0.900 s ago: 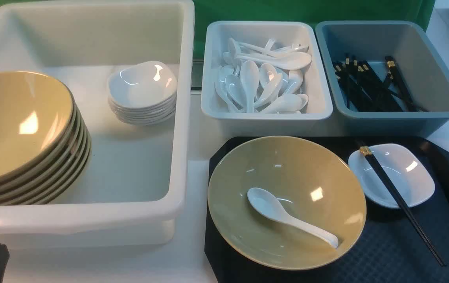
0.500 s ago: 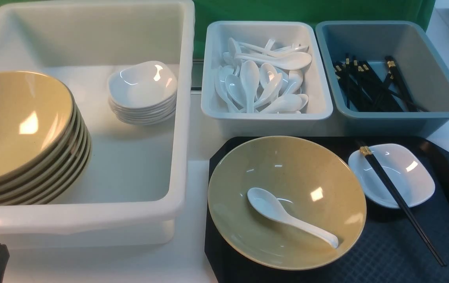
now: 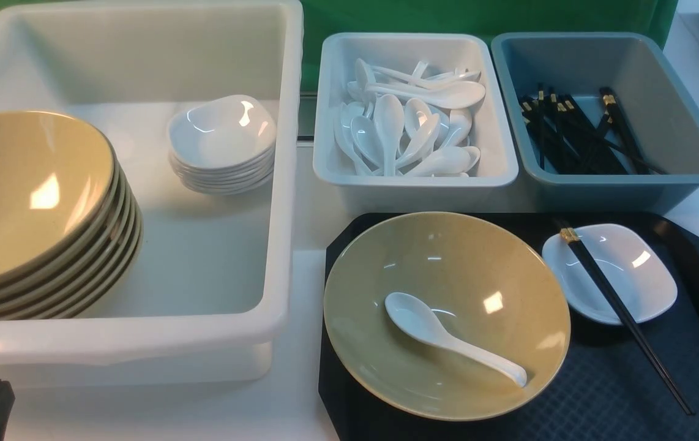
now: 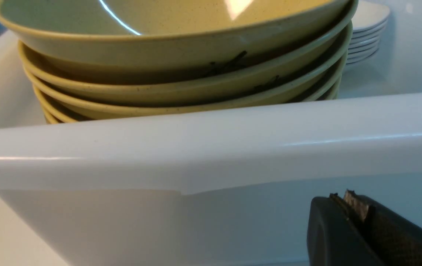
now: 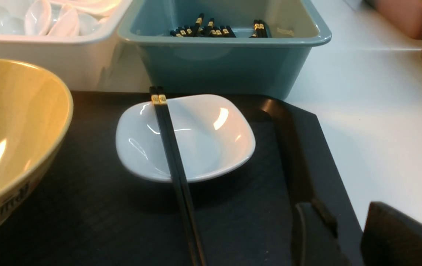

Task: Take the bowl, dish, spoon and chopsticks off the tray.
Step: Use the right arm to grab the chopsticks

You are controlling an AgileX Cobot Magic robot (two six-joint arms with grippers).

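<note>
Nothing had moved since the earlier pictures; every piece lay as it did before. On the black tray (image 3: 631,392), which stood on the white bench (image 3: 300,416), the wide tan bowl (image 3: 447,257) took the left part. The white spoon (image 3: 447,340) lay inside it, its scoop near the middle and its handle pointing to the near right rim. To the right of the bowl, also on the tray, sat the small white dish (image 3: 643,275). The black chopsticks (image 3: 622,309) lay across this dish, side by side, with the gold bands on its far rim and the thin tips resting on the tray.

Behind the tray stood a white tub (image 3: 417,184) of spoons and a blue-grey tub (image 3: 680,122) of chopsticks. On the left a large white tub (image 3: 282,184) held a stack of tan bowls (image 3: 31,202) and a stack of small dishes (image 3: 221,141).

The left jaws were pressed together, low beside the near outer wall of the large tub, under its rim. The right jaws were spread apart with nothing between them, near the right rim of the tray and not touching the dish.
</note>
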